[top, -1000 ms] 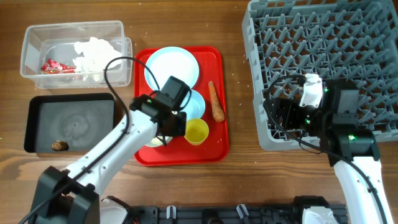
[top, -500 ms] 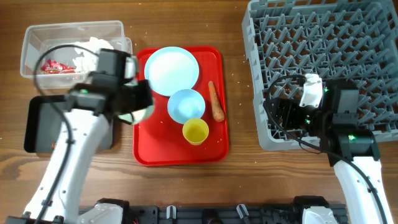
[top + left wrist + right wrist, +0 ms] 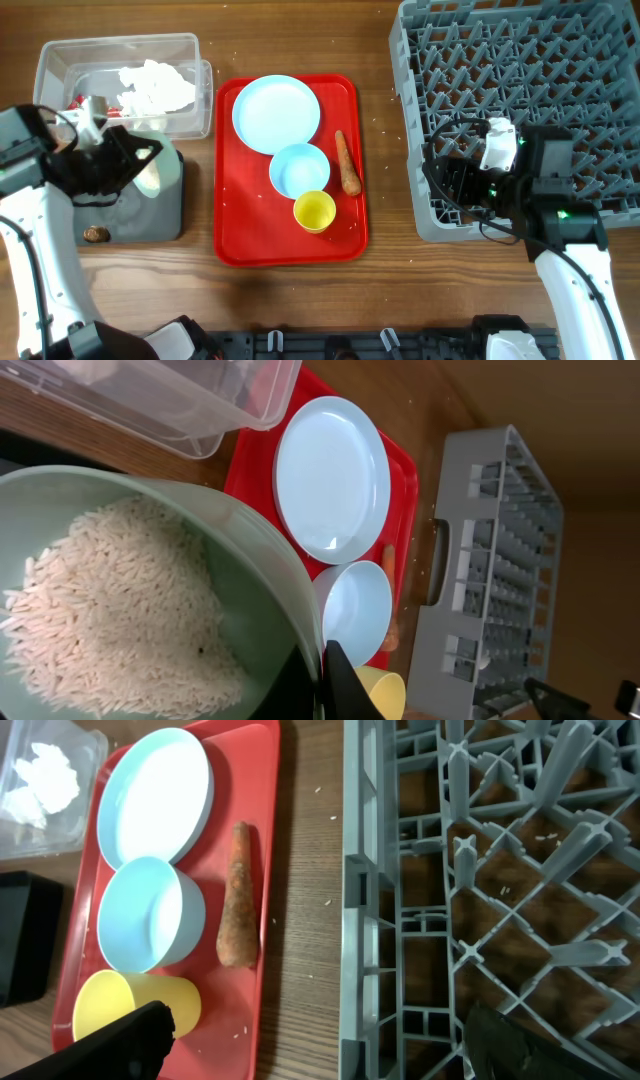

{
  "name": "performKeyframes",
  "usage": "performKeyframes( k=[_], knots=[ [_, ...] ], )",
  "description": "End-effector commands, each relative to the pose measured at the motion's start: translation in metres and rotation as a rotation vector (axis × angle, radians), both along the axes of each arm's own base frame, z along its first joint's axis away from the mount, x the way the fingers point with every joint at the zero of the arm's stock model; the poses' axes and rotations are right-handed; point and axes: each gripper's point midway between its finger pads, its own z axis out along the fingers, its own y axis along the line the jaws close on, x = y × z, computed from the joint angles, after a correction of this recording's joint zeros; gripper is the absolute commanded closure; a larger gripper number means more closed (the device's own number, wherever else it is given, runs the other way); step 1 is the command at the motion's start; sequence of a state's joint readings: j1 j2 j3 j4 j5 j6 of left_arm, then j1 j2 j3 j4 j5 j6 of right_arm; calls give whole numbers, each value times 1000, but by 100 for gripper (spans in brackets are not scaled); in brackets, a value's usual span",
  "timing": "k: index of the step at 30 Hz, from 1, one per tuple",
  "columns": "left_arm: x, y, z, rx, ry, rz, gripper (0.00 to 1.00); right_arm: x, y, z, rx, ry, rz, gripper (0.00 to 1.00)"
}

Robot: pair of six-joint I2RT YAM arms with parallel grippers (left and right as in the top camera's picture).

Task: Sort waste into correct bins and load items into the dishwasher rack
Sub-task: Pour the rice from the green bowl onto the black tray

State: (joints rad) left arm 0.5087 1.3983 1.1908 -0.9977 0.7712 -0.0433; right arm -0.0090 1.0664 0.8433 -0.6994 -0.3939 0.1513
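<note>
My left gripper [image 3: 128,160] is shut on the rim of a pale bowl [image 3: 153,172] and holds it tilted over the black tray [image 3: 165,215]. The left wrist view shows the jaws [image 3: 325,672] pinching that rim, with white rice [image 3: 110,600] inside the bowl. A brown lump [image 3: 95,234] lies in the black tray. The clear tub [image 3: 195,45] holds white tissue [image 3: 155,85] and a red wrapper [image 3: 78,101]. The red tray [image 3: 240,235] carries the blue plate [image 3: 276,114], a blue bowl [image 3: 299,170], the yellow cup [image 3: 314,212] and the carrot [image 3: 346,163]. My right gripper [image 3: 462,185] is open and empty at the front left corner of the grey rack [image 3: 530,90].
The right wrist view shows its open jaws [image 3: 320,1050] over the rack's edge [image 3: 360,920] and the strip of wooden table beside the red tray [image 3: 275,780]. A few rice grains lie scattered on the table and the rack.
My left arm has carried the bowl of rice leftwards, off the red tray, to above the black tray. The right arm has not moved.
</note>
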Motion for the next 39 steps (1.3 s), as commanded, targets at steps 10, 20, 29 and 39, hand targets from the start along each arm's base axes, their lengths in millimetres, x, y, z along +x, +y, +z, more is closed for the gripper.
performKeyframes(
  k=[10, 20, 29, 39],
  knots=[
    [3, 45, 0, -317, -187, -2, 96, 8, -2, -9, -20, 31, 5, 4],
    [12, 70, -39, -583, -153, 93, 96, 8, -2, -9, -20, 31, 5, 4],
    [8, 76, -9, -801, -200, 181, 96, 7, -2, -10, -20, 37, 5, 4],
    [-4, 82, -9, -806, -183, 222, 96, 5, -2, -12, -19, 48, 4, 4]
  ],
)
